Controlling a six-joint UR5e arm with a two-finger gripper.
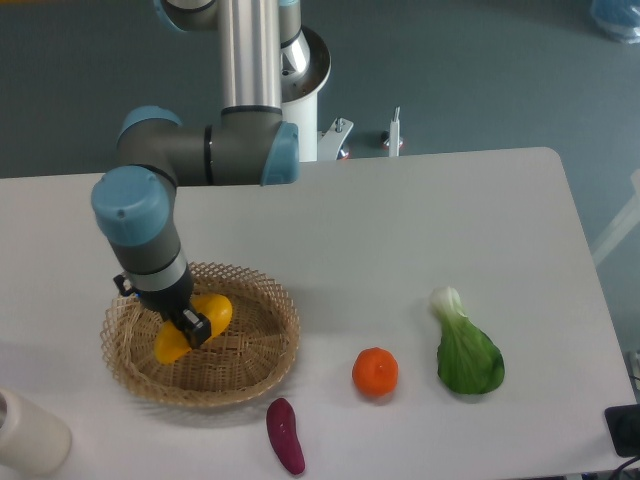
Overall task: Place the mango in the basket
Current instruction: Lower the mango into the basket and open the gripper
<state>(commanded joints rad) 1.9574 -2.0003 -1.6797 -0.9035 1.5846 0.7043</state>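
Note:
The mango (213, 313), smooth and yellow-orange, is held inside the tan wicker basket (268, 350) at the table's left front. My gripper (190, 327) points straight down from above and is shut on the mango across its middle. One yellow end shows on each side of the black fingers. The fruit is over the left half of the basket's floor; whether it touches the wicker I cannot tell.
A round orange (375, 371) lies right of the basket, a purple eggplant (285, 435) in front of it, a green bok choy (465, 348) further right. A white cylinder (28, 433) stands at the front left corner. A black object (624, 430) sits at the right edge.

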